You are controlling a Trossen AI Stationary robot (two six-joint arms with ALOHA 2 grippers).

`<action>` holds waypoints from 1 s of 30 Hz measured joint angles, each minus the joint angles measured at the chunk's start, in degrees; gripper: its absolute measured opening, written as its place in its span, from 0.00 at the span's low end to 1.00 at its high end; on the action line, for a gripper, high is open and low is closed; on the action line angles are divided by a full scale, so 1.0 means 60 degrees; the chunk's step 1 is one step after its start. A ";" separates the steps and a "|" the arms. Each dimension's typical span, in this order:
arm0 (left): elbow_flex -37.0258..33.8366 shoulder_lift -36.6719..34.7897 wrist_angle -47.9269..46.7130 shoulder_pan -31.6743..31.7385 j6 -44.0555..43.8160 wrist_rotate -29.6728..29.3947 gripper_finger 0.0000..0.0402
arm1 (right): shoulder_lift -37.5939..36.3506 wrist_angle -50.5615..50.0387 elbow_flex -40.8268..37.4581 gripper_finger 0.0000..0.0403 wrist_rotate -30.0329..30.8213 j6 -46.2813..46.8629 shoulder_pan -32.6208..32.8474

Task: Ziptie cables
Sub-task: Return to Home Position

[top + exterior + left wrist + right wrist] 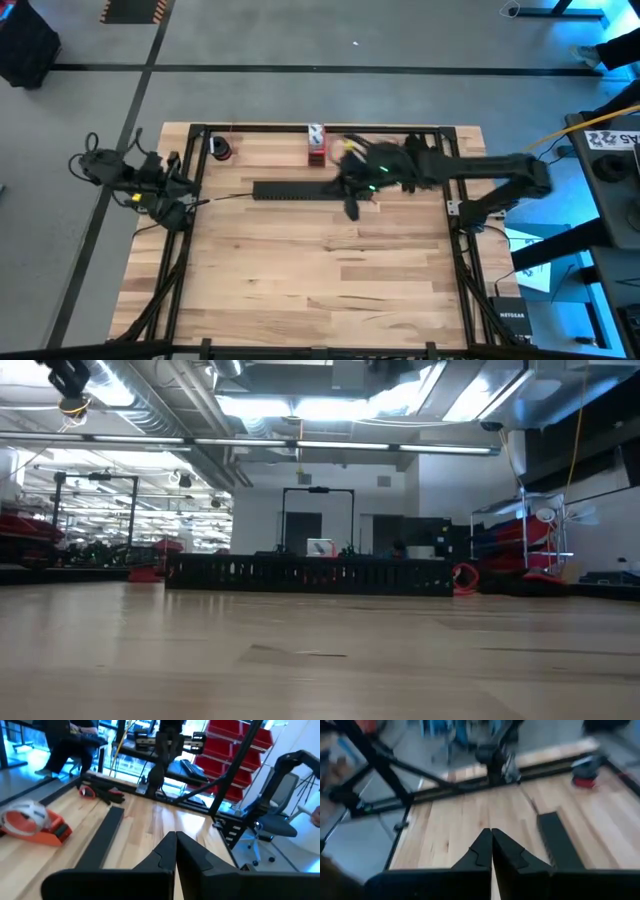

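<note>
My right gripper point(491, 840) is shut and empty. In the high view my right gripper point(352, 207) hangs above the wood just near of the right end of the long black slotted bar point(300, 190). My left gripper point(175, 845) is shut and empty, and sits at the table's left edge point(178, 205). The cables do not show plainly. A small red roll with black gloves lies by the far edge, partly under my right arm. From the left wrist it reads as a red roll beside black gloves point(100, 794).
A red and white tape dispenser point(316, 145) stands at the far edge, seen orange in the left wrist view point(32, 822). A red and black coil point(222, 150) lies near the far left corner. The slotted bar point(310, 572) lies flat across the table. Black frame rails point(185, 250) border the table; the near half is bare wood.
</note>
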 joint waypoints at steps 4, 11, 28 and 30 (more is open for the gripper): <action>-0.0496 -0.0211 -0.0221 -0.0004 -0.0486 -0.0022 0.01 | -0.1976 0.1836 -0.3127 0.01 0.1274 0.0921 0.0402; -0.0715 -0.0152 -0.0427 -0.0004 -0.0604 -0.0026 0.02 | -0.3605 0.2762 -0.5896 0.01 0.1121 0.2788 0.0579; -0.0745 -0.0174 -0.0204 -0.0004 -0.0251 -0.0062 0.02 | -0.5779 0.7288 -0.9589 0.01 0.1101 0.1236 0.0503; -0.0746 -0.0174 -0.0200 -0.0002 -0.0244 -0.0060 0.02 | -0.6356 0.7526 -1.0177 0.01 0.1199 0.1210 0.0500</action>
